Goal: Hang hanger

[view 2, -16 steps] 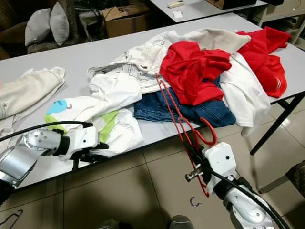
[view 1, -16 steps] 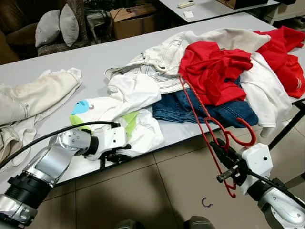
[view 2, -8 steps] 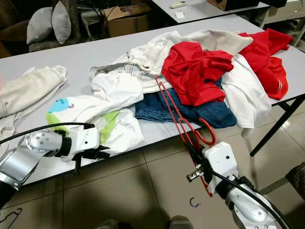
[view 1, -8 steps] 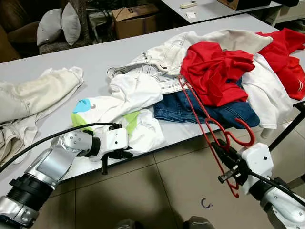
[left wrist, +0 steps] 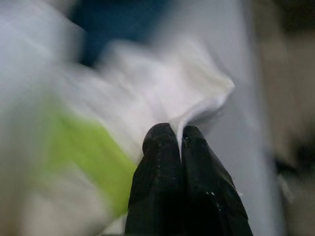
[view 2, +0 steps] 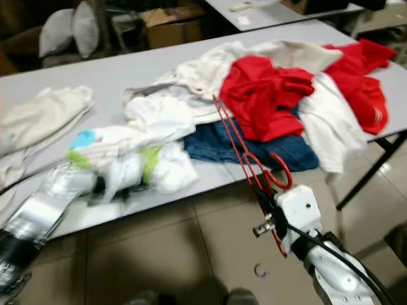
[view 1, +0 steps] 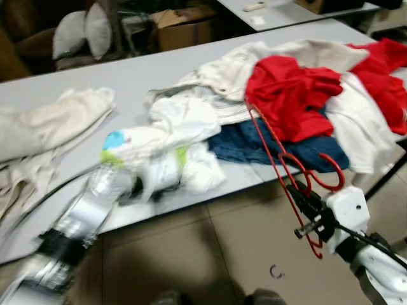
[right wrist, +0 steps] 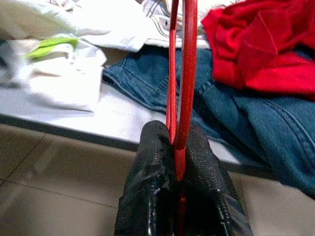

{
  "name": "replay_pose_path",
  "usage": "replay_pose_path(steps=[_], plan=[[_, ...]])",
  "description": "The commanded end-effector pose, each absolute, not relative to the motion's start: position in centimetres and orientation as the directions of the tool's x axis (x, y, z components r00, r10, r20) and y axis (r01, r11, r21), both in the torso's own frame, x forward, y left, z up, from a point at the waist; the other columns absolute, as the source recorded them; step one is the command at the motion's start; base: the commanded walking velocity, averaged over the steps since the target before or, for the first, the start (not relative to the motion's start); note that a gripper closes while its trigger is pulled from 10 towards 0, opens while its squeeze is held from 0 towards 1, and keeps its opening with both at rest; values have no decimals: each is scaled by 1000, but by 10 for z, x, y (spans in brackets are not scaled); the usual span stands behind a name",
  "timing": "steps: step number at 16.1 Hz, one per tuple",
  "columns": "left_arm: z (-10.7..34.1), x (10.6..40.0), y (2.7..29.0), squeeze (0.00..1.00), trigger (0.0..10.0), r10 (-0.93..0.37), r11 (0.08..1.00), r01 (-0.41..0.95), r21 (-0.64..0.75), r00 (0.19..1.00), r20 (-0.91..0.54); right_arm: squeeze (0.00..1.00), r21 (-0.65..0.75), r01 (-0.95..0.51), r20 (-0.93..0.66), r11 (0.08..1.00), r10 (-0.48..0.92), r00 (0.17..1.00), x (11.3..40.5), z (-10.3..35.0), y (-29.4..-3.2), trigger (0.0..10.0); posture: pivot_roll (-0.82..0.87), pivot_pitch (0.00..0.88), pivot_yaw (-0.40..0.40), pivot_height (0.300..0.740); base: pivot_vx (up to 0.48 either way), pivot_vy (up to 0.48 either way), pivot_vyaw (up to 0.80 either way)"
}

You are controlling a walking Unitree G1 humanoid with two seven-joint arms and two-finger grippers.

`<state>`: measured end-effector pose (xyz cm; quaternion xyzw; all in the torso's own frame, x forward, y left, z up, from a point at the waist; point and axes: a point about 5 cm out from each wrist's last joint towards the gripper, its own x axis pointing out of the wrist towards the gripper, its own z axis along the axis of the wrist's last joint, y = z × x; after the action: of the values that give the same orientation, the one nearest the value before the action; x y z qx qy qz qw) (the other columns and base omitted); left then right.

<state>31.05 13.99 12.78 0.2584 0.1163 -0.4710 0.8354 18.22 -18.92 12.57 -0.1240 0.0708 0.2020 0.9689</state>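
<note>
The red hanger (view 1: 280, 166) extends from the clothing pile on the grey table (view 1: 159, 70) past the table's front edge and over the tiled floor (view 1: 210, 254); its upper end lies against the red garment (view 1: 289, 95) and the blue jeans (view 1: 280, 143), and its hook curls just above the right gripper (view 1: 304, 204). The right gripper is positioned in front of the table edge, with both black fingers (right wrist: 153, 162) clamped on the hanger's thin red wire. The left gripper (left wrist: 173, 142) is at the table's front edge, fingers pressed together, with a fold of the white and green garment (view 1: 156, 155) pinched between the tips; the left arm (view 1: 82, 219) is motion-blurred. White clothing (view 1: 184, 117) lies beside the jeans. A cream garment (view 1: 51, 121) lies well apart at the table's left end.
</note>
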Motion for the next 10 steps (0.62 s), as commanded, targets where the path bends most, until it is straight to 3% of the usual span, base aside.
replay_pose_path(steps=[1,2,3,4,6,10], plan=[[177,345,147,0,0,-634,650,639,411,754,-169,0,-212,-393,-180,895,359,916,185,126,-190,10000,-168,0,84,740,0,0,0],[216,361,148,0,0,-559,778,500,380,827,56,0,-214,-390,-176,896,357,917,187,127,-191,10000,-169,0,88,740,0,0,0],[255,366,154,0,0,-487,863,409,296,829,274,0,-214,-379,-168,900,348,922,187,128,-192,10000,-170,0,98,740,0,0,0],[267,365,155,0,0,-489,860,391,327,815,310,0,-209,-367,-163,906,338,927,186,128,-193,10000,-169,0,100,740,0,0,0],[243,359,145,0,0,-596,748,473,466,787,158,0,-205,-365,-169,908,334,927,183,126,-191,10000,-169,0,106,740,0,0,0],[207,350,128,0,0,-684,649,600,468,729,14,0,-200,-351,-172,915,319,932,181,125,-192,10000,-177,0,111,740,0,0,0]])
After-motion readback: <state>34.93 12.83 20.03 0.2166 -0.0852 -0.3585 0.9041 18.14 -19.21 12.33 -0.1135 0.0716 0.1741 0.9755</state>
